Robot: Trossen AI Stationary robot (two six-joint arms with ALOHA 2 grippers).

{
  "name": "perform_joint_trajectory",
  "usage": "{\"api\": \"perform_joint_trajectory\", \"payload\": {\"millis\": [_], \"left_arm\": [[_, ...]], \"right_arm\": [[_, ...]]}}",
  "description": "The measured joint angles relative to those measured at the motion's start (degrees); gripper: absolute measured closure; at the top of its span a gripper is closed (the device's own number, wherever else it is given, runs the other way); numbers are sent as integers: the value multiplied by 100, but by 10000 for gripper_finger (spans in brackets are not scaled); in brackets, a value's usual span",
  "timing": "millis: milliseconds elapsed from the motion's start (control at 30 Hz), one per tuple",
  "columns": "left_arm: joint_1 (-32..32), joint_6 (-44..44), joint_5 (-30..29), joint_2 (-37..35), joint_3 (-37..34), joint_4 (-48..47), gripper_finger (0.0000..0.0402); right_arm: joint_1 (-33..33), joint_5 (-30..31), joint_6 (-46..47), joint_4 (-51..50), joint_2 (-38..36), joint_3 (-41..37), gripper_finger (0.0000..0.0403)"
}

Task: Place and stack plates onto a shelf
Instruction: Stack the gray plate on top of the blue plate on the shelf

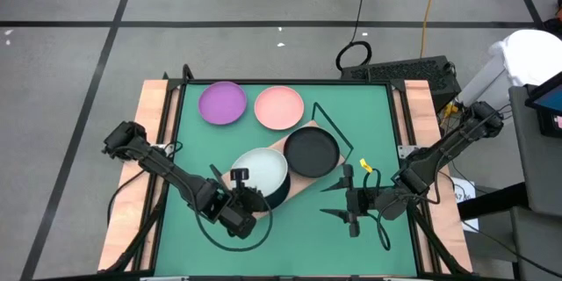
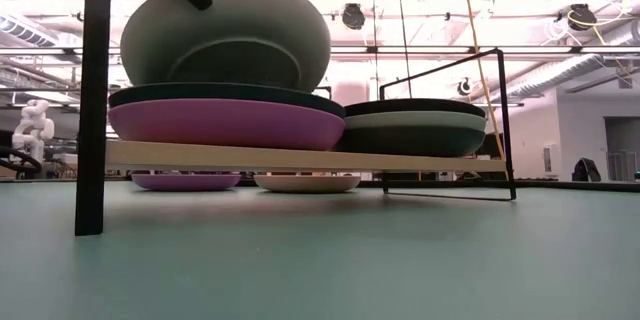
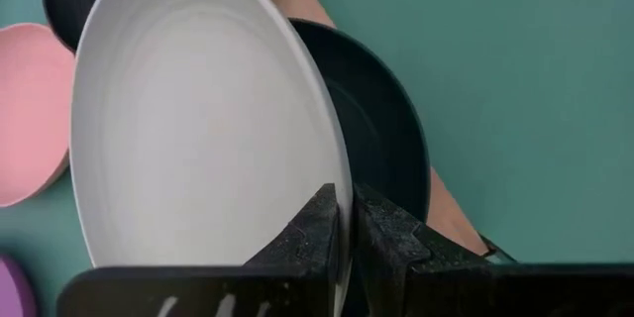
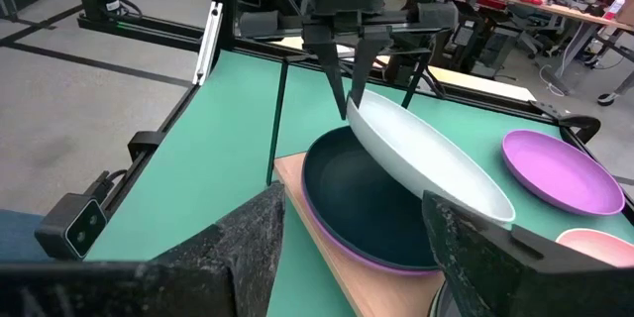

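The left claw (image 1: 239, 176) is clamped on the rim of a white plate (image 1: 260, 172), holding it tilted above the near end of the shelf (image 1: 299, 182). The left wrist view shows both fingers (image 3: 315, 226) pinching the plate's edge. Under it a teal plate (image 4: 367, 203) already sits on a purple one (image 4: 332, 236), both on the shelf; in the low view the white plate hangs steeply over that pair, apparently not yet resting on them. At the shelf's other end there is a second stack with a black plate (image 1: 311, 151) on top. Two more plates, a purple one (image 1: 221, 103) and a pink one (image 1: 279, 107), wait on the green bench (image 1: 369, 123) beyond the shelf. The right claw (image 1: 351, 201) hovers just beside the shelf with its fingers apart, holding nothing. So the step in hand looks like stacking the white plate. I'd say the next move calls for levelling it, lowering it centred onto the teal plate, and only then letting go, or it may slide off the stack.
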Motion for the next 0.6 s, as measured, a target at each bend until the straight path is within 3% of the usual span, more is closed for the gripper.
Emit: {"api": "perform_joint_trajectory", "payload": {"millis": [367,600], "left_arm": [[159,-459,516,0,0,6,366],[161,-449,549,0,0,14,357]], "right_arm": [[0,-2,0,0,0,2,184],[0,-2,0,0,0,2,184]]}}
